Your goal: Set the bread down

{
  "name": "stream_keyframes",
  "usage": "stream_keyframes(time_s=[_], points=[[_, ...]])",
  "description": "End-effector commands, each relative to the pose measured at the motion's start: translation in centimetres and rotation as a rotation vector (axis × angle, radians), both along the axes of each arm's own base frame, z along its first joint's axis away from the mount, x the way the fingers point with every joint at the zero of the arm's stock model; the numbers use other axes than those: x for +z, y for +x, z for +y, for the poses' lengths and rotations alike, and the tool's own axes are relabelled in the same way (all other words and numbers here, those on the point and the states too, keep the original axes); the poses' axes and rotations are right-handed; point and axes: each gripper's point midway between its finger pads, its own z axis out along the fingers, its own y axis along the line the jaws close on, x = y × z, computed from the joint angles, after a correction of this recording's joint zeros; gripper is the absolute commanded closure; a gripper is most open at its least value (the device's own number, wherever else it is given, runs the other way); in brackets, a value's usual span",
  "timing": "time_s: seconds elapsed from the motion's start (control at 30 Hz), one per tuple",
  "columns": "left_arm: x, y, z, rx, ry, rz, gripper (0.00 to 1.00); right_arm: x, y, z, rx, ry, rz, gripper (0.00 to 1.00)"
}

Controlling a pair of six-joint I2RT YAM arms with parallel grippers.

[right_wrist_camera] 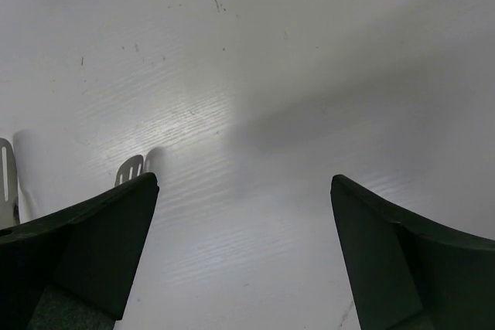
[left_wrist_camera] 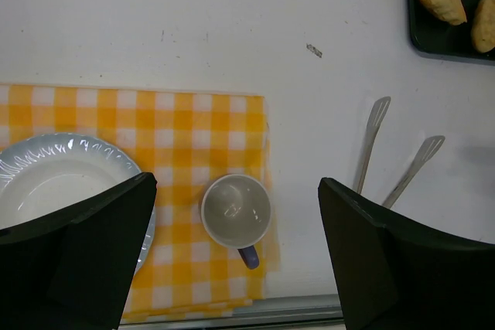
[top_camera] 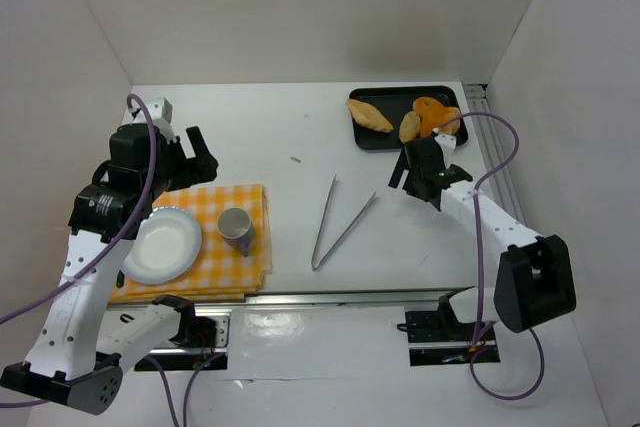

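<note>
Plate, cup, tongs, tray of bread

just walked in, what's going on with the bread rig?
Nothing is in hand yet. Both grippers are open: the right gripper hovers over the table near the tongs, and the left gripper hangs above the mug on the checkered cloth, beside the empty plate. The bread pieces lie in the black tray at the far right.

One tray, one plate, one cup
</note>
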Motion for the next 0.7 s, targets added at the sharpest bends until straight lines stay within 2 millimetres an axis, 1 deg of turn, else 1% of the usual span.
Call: stream_keyframes(time_s=[0.0, 0.07, 0.2, 0.27, 0.3, 0.33, 0.37, 0.4, 0.43, 0.47, 0.5, 0.57, 0.6, 0.63, 0.67], points=[[1.3, 0.3, -0.2, -0.002, -0.024, -0.057, 0.00, 0.9, -0.5, 0.0, -0.017, 0.030, -0.046, 0.00], [1.3, 0.3, -0.2, -0.002, -0.024, -0.057, 0.00, 1.3, -0.6, 0.1, -0.017, 0.049, -0.065, 0.00], [1.5, 0.4, -0.3, -0.010, -0.030, -0.065, 0.00, 1.7, -1.4, -0.1, -0.044, 0.044, -0.042, 0.00], [1.5, 0.4, -0.4, -0.010, -0.030, -0.065, 0.00, 2.5, -1.3, 1.0, -0.050, 0.070, -0.056, 0.00], [1.5, 0.4, -0.4, -0.010, -0.030, -0.065, 0.00, 3.0, -1.7, 2.4, -0.007, 0.077, -0.068, 0.00], [1.5, 0.4, -0.4, -0.010, -0.030, -0.065, 0.00, 3.0, -1.9, 3.3, 0.010, 0.090, -0.070, 0.00], [1.5, 0.4, -0.4, -0.006, -0.038, -0.065, 0.00, 3.7, -2.0, 4.5, 0.028, 0.117, -0.096, 0.00], [1.5, 0.4, -0.6, -0.015, -0.044, -0.063, 0.00, 4.1, -2.6, 6.8, 0.086, 0.142, -0.112, 0.00], [1.7, 0.5, -0.6, -0.015, -0.045, -0.072, 0.00, 3.9, -3.0, 7.9, 0.104, 0.161, -0.111, 0.00], [1.7, 0.5, -0.6, -0.015, -0.045, -0.072, 0.00, 4.0, -3.3, 9.0, 0.119, 0.185, -0.118, 0.00], [1.3, 0.5, -0.6, -0.015, -0.043, -0.062, 0.00, 3.0, -4.3, 11.3, 0.158, 0.211, -0.080, 0.00], [1.3, 0.5, -0.6, -0.011, -0.051, -0.061, 0.00, 1.8, -5.2, 13.5, 0.189, 0.231, -0.042, 0.00], [1.3, 0.5, -0.8, -0.018, -0.056, -0.060, 0.00, 0.9, -6.0, 15.5, 0.208, 0.245, -0.009, 0.00], [1.3, 0.5, -0.8, -0.019, -0.056, -0.060, 0.00, 0.8, -6.2, 16.5, 0.216, 0.247, -0.005, 0.00], [1.3, 0.5, -0.8, -0.019, -0.056, -0.060, 0.00, 0.1, -6.7, 17.2, 0.227, 0.242, 0.014, 0.00]])
